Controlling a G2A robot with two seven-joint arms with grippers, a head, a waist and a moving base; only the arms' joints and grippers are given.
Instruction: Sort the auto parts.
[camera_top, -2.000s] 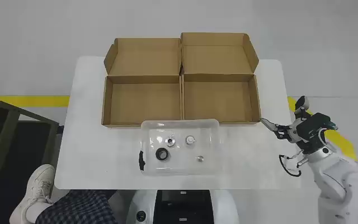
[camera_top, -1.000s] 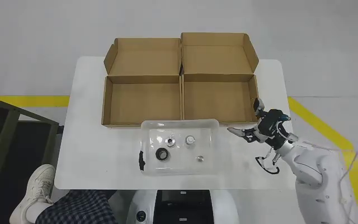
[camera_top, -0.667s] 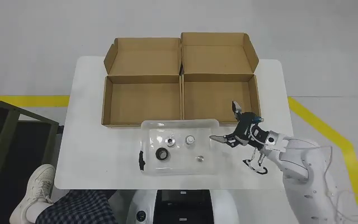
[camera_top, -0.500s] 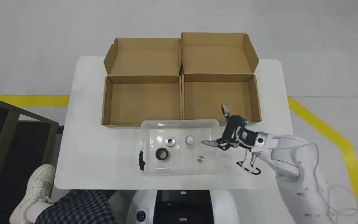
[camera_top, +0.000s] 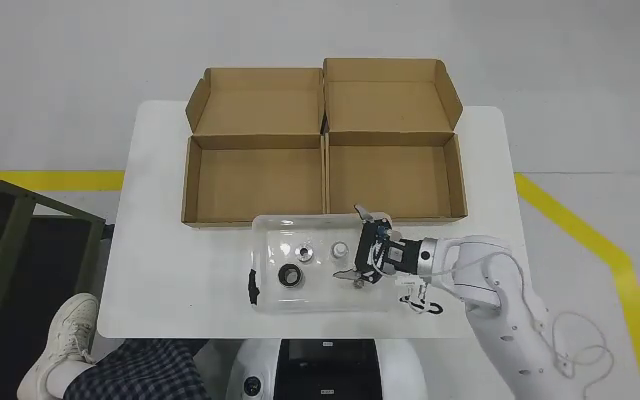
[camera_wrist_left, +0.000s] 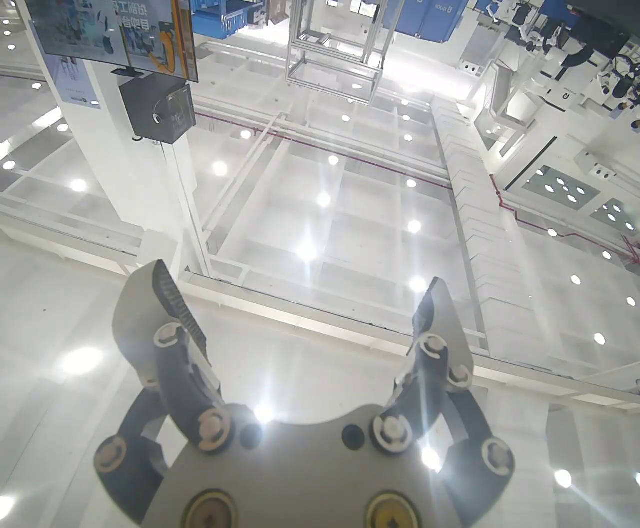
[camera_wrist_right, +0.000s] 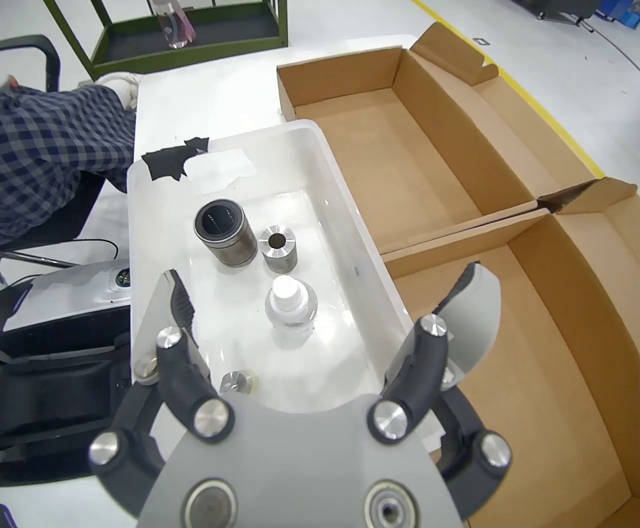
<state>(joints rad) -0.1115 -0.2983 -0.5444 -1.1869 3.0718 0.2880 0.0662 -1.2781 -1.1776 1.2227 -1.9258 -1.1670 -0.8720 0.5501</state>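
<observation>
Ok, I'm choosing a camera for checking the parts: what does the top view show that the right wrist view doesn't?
Top view: the whole white table outline, both cardboard boxes complete with their raised lids, and the right arm over the clear bin. Right wrist view: the side walls of the dark cylinder and steel bushing, and the open tool up close. Both: the bin, its four parts, the boxes.
</observation>
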